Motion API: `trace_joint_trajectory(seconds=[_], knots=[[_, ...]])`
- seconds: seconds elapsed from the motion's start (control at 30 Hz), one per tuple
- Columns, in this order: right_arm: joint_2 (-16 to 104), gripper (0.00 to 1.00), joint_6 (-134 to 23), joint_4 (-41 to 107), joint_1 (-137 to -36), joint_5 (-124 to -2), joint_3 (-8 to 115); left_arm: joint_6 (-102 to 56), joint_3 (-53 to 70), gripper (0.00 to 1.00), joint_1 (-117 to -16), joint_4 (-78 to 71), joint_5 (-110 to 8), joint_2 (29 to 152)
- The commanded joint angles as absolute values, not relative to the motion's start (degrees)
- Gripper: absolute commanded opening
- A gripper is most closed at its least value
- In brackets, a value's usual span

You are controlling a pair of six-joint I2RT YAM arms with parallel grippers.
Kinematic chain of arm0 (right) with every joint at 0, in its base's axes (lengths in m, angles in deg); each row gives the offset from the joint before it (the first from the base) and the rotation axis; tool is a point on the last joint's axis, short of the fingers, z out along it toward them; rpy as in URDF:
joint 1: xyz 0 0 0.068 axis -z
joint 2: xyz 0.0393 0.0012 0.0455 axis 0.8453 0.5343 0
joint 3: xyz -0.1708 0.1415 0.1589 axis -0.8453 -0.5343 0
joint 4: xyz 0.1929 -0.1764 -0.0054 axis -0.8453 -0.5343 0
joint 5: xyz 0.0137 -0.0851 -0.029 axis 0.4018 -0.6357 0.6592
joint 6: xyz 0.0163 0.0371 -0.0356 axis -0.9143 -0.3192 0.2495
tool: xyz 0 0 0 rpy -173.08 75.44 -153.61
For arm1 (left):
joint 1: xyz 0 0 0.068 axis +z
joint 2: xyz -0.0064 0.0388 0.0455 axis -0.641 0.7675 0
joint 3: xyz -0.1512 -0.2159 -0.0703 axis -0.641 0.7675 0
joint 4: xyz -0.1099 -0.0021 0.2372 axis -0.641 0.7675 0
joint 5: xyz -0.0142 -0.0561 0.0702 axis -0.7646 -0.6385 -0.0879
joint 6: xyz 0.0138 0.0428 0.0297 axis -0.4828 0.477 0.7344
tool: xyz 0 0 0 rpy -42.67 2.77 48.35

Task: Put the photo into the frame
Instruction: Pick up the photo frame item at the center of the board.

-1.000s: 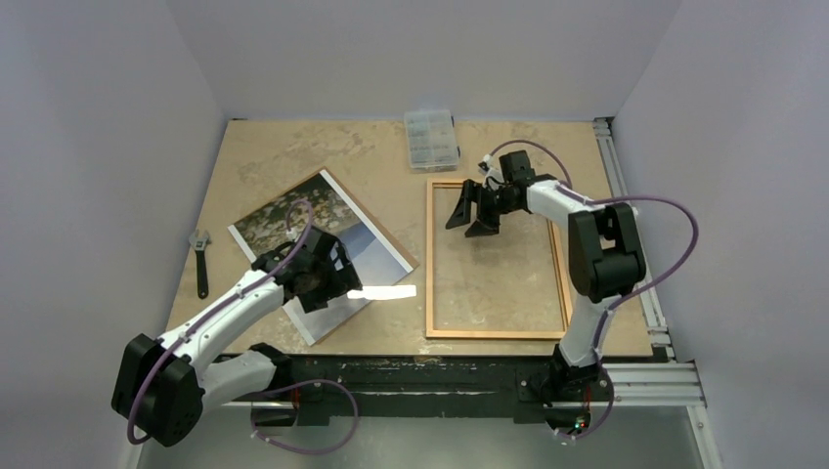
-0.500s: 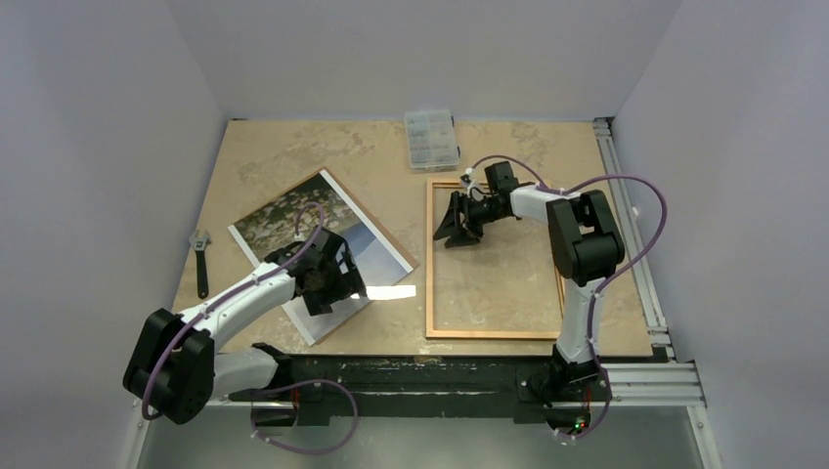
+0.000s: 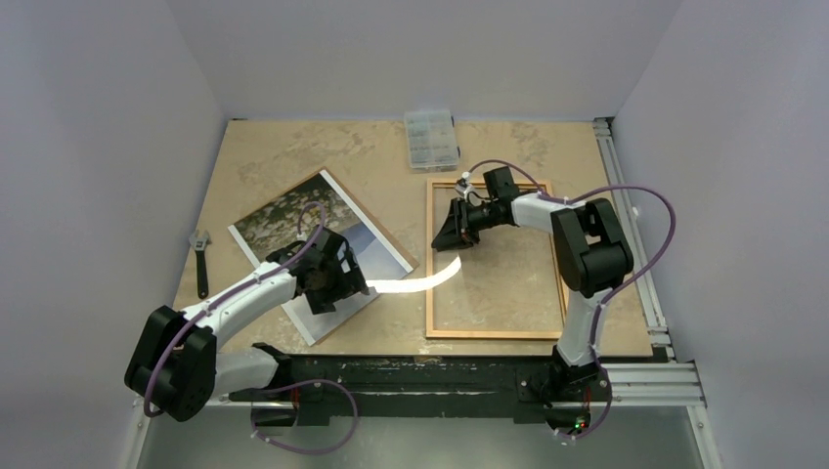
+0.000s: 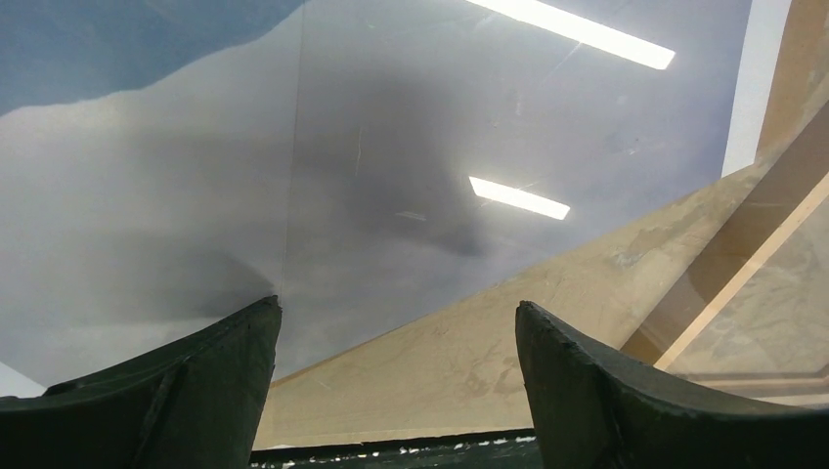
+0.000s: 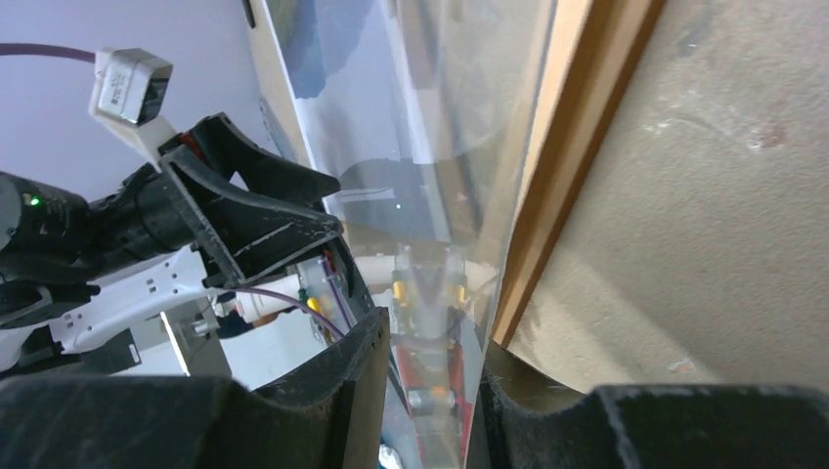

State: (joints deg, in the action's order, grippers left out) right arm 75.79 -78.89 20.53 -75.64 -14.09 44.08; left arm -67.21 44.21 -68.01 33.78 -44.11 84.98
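Right end effector (image 5: 430,332) straddles the clear pane (image 5: 440,117) edge beside the frame (image 5: 567,147) rail; whether it bites, we cannot tell. Pinch lightly, lift slowly.

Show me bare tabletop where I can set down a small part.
Free: the table's far-left corner, between back wall, compartment box and photo; also the far-right corner beyond the frame. Crowded: the gap between photo and frame, with the clear pane, left pincer and right pincer.
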Motion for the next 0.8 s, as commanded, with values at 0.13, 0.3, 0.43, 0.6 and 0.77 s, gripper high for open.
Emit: trace_joint_trajectory(seconds=[0.13, 0.3, 0.43, 0.6, 0.77], knots=[[69.9, 0.28, -78.67, 20.72, -75.55, -14.88, 42.24, -65.95, 44.89, 0.86, -67.7, 32.32, -44.94, 85.19], [69.25, 0.2, -78.1, 19.01, -75.59, -17.02, 41.74, -65.85, 44.59, 0.86, -67.68, 32.88, -44.72, 84.68], [67.34, 0.02, -77.97, 18.38, -75.62, -18.08, 41.05, -65.39, 43.99, 0.86, -67.68, 33.98, -44.08, 83.03], [62.88, 0.0, -77.55, 15.65, -75.55, -19.6, 40.93, -63.85, 42.67, 0.86, -67.77, 35.56, -43.97, 78.54], [55.38, 0.0, -77.9, 11.83, -75.54, -22.13, 41.7, -62.93, 41.07, 0.86, -67.88, 37.25, -44.63, 73.88]])
